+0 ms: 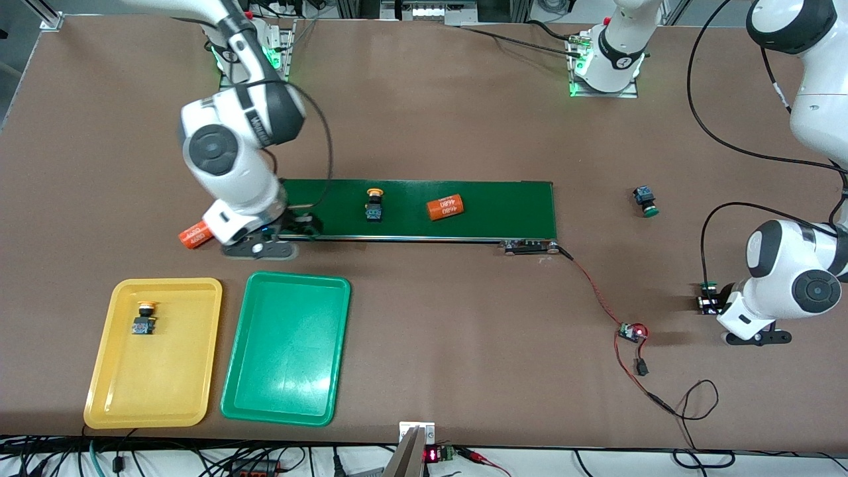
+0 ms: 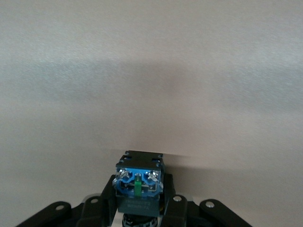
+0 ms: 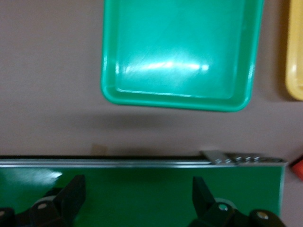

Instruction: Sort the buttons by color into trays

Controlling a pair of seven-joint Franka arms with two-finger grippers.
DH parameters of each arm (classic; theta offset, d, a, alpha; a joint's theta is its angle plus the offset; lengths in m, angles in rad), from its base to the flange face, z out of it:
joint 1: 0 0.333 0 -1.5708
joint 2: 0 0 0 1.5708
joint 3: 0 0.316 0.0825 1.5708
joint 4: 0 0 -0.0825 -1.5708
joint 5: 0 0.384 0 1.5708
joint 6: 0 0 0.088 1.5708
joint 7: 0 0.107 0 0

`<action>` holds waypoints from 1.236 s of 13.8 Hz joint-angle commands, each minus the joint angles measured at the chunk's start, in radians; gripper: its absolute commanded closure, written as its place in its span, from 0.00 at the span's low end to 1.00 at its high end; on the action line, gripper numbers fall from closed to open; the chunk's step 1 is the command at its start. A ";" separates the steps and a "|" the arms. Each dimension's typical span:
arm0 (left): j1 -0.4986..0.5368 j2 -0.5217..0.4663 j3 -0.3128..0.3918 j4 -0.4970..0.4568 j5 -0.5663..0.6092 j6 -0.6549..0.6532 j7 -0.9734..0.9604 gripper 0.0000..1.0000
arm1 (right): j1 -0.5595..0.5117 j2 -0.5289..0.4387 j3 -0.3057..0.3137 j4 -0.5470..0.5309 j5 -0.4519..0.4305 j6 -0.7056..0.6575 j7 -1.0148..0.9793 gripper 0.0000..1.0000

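At the table's left-arm end, the left gripper point(image 2: 138, 215) clamps a green button point(image 2: 138, 182).
Over the conveyor belt point(image 1: 490, 205), the right gripper point(image 3: 137, 198) gapes empty.

The green tray point(image 1: 286, 348) lies bare inside, while the yellow tray point(image 1: 154, 353) beside it holds one yellow button point(image 1: 144, 318) near the rim farthest from the front camera, with the rest of its floor open. On the belt point(image 1: 490, 211), the right gripper point(image 1: 281, 232) hangs with fingers spread over the end by the trays, an orange cylinder point(image 1: 193, 236) just off that end, and a yellow button point(image 1: 374, 204) and a second cylinder point(image 1: 445, 207) stand mid-belt with a gap between them. Toward the left arm's end, bare table surrounds a green button point(image 1: 645, 201), and the red wires point(image 1: 596, 291) and small board point(image 1: 631, 332) cross the way between the belt and the left gripper point(image 1: 710, 303), which is clamped on a button point(image 2: 138, 182) low over the table.
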 commanded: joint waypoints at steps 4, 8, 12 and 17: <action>0.013 -0.047 -0.281 0.018 -0.068 -0.356 -0.008 0.82 | 0.010 -0.019 0.061 -0.133 0.013 0.164 0.106 0.00; -0.011 -0.039 -0.445 0.005 -0.169 -0.443 -0.208 0.84 | 0.010 -0.044 0.098 -0.202 0.005 0.219 0.209 0.00; -0.171 -0.039 -0.501 -0.022 -0.231 -0.438 -0.546 0.83 | 0.010 -0.060 0.113 -0.279 0.004 0.292 0.233 0.00; -0.307 -0.032 -0.502 -0.118 -0.236 -0.371 -0.694 0.82 | 0.013 -0.056 0.118 -0.353 -0.035 0.392 0.232 0.00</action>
